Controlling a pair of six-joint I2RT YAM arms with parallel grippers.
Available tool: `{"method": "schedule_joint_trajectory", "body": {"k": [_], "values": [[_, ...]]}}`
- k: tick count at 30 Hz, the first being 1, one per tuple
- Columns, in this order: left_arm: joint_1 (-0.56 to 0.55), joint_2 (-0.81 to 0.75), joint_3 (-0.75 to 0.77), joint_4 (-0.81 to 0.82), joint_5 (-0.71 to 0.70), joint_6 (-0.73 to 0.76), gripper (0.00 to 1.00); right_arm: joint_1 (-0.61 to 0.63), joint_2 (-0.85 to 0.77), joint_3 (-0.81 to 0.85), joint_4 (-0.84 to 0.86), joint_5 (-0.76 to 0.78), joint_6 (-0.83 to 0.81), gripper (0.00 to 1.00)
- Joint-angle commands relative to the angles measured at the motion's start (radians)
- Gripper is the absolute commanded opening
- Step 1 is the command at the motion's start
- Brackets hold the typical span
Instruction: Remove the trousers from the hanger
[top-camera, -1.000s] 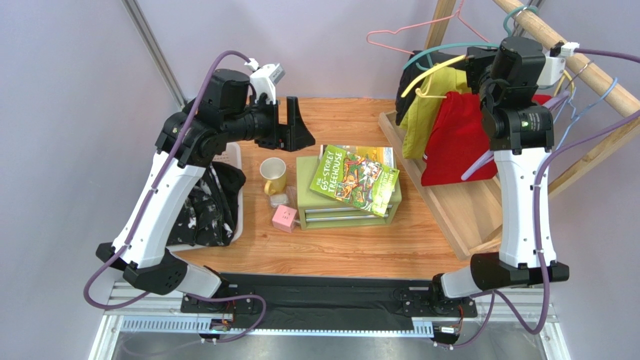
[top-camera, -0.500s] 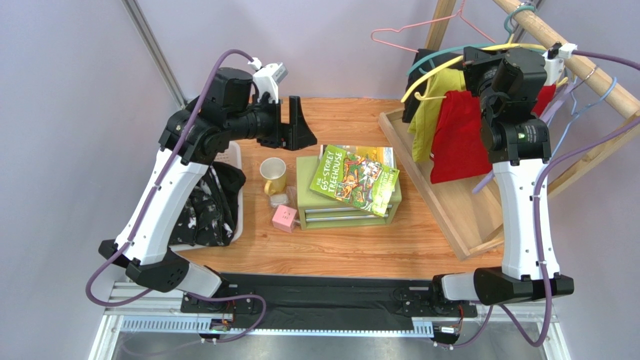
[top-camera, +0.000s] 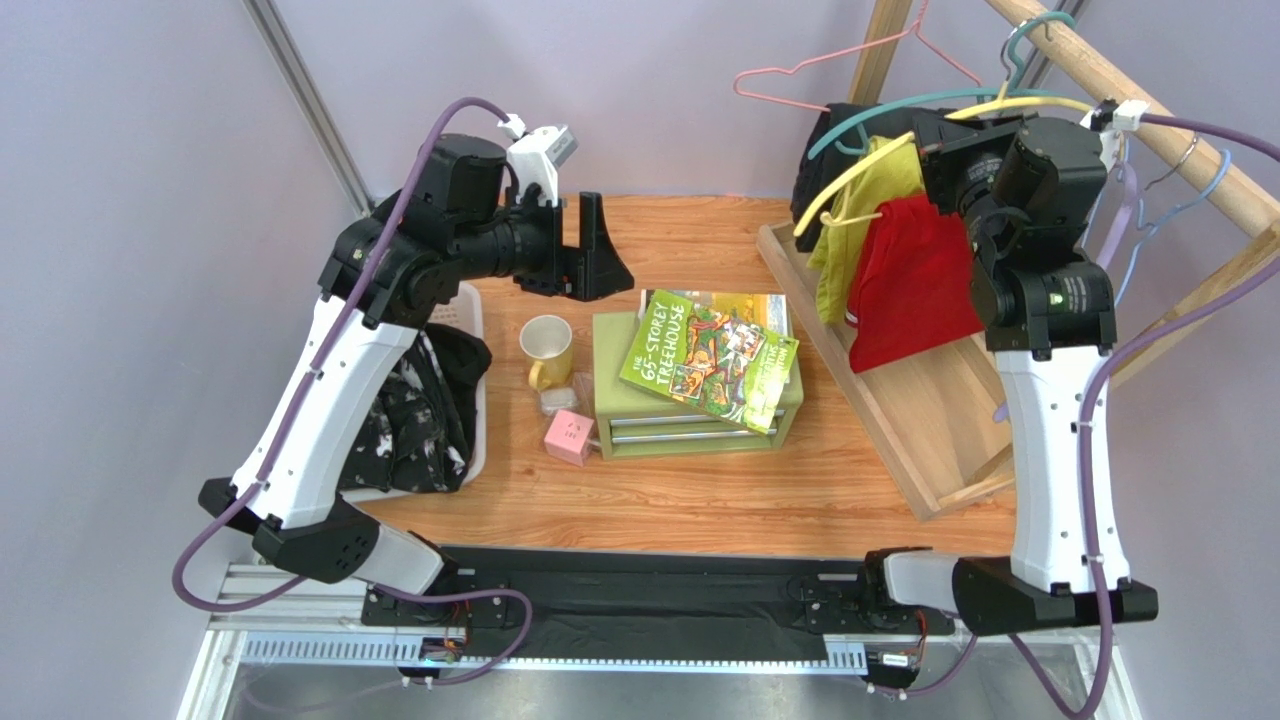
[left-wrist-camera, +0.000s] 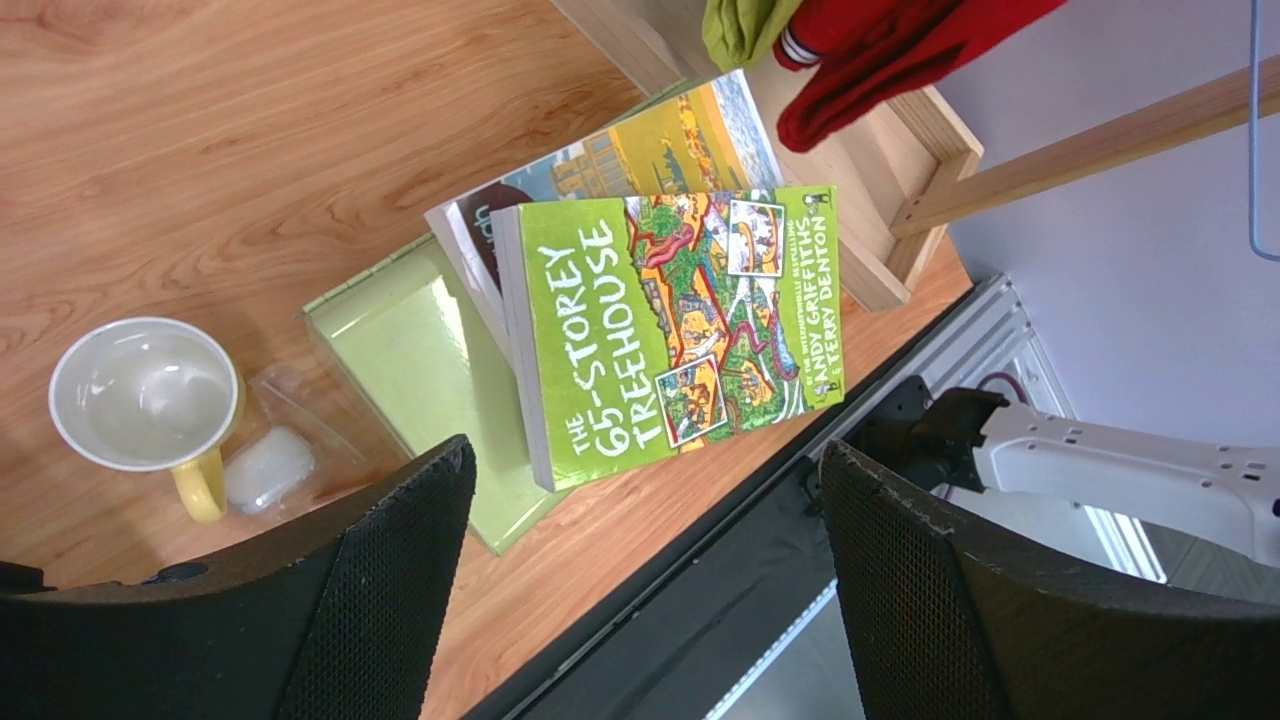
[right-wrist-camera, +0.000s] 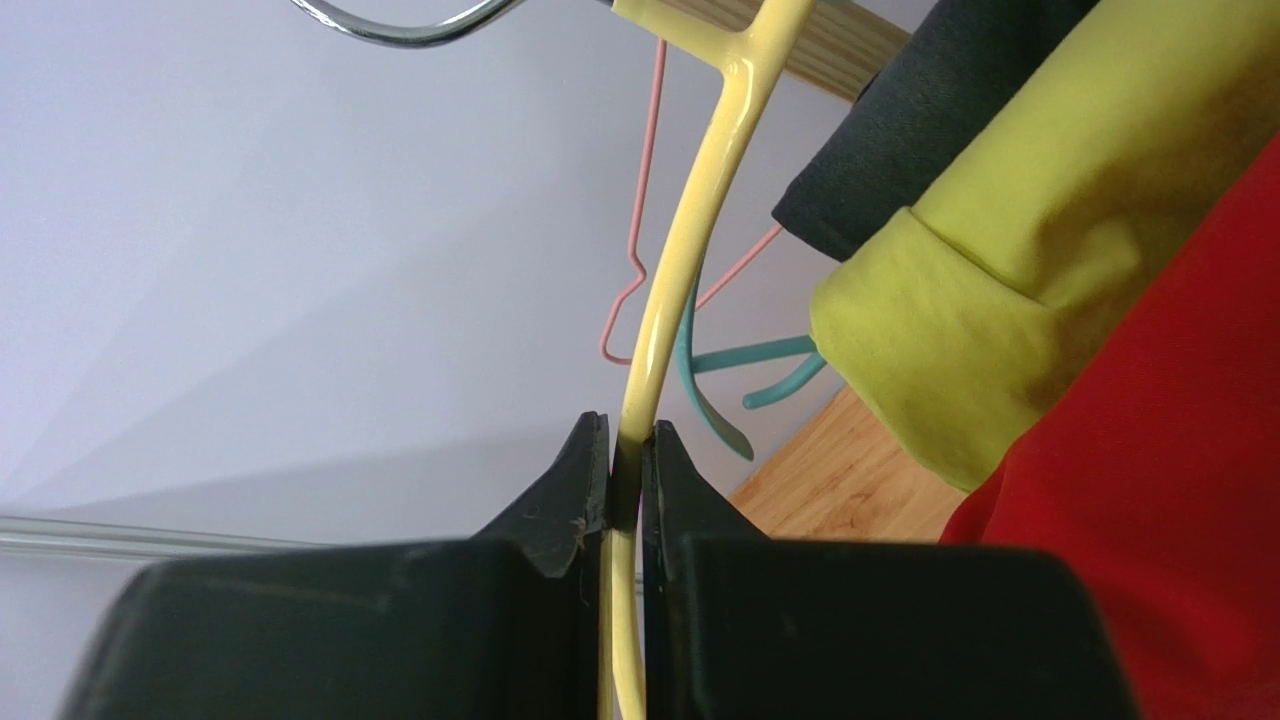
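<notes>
R end effector (right-wrist-camera: 627, 458) clenched on the yellow hanger (right-wrist-camera: 679, 263), thin rod pinched between both fingers, up at the wooden rail (top-camera: 1142, 113) at far right. Yellow-green trousers (top-camera: 872, 195) and red trousers (top-camera: 914, 285) hang off that hanger side by side, touching; a dark pair (top-camera: 836, 143) sits just behind them. Red hem hangs above the wooden tray (top-camera: 917, 428), not touching it as far as I can tell. Pink hanger (top-camera: 819, 63) and teal hanger (top-camera: 902, 108) crowd the same rail, so tight room up there.

L end effector (left-wrist-camera: 639, 585) released, jaws wide, nothing between them, hovering over tabletop (top-camera: 706, 503) mid-left, above the book (top-camera: 711, 360). Book lies on a green box (top-camera: 639, 413), its corner overhanging the box's right edge. Yellow mug (top-camera: 547, 351) and pink cube (top-camera: 568, 437) just left of box. Speckled black trousers (top-camera: 406, 420) piled in white bin (top-camera: 469, 315) at tabletop's left edge. Near strip of tabletop open.
</notes>
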Motion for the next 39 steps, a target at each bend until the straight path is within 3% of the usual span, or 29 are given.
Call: {"method": "schedule_joint_trajectory", "body": {"k": [1, 12, 27, 34, 39], "values": [[-0.002, 0.006, 0.046, 0.003, 0.016, 0.017, 0.9, 0.006, -0.117, -0.011, 0.087, -0.05, 0.001, 0.0], [-0.001, 0.004, 0.026, 0.012, 0.032, 0.0, 0.9, 0.006, -0.216, -0.135, -0.032, -0.189, -0.019, 0.0], [-0.002, -0.045, -0.05, 0.05, 0.049, -0.022, 0.9, 0.006, -0.42, -0.303, -0.101, -0.478, -0.343, 0.0], [-0.002, -0.07, -0.084, 0.066, 0.062, -0.032, 0.89, 0.006, -0.434, -0.258, -0.19, -0.745, -0.558, 0.0], [-0.002, -0.082, -0.107, 0.083, 0.077, -0.051, 0.89, 0.006, -0.454, -0.218, -0.28, -0.762, -0.584, 0.0]]}}
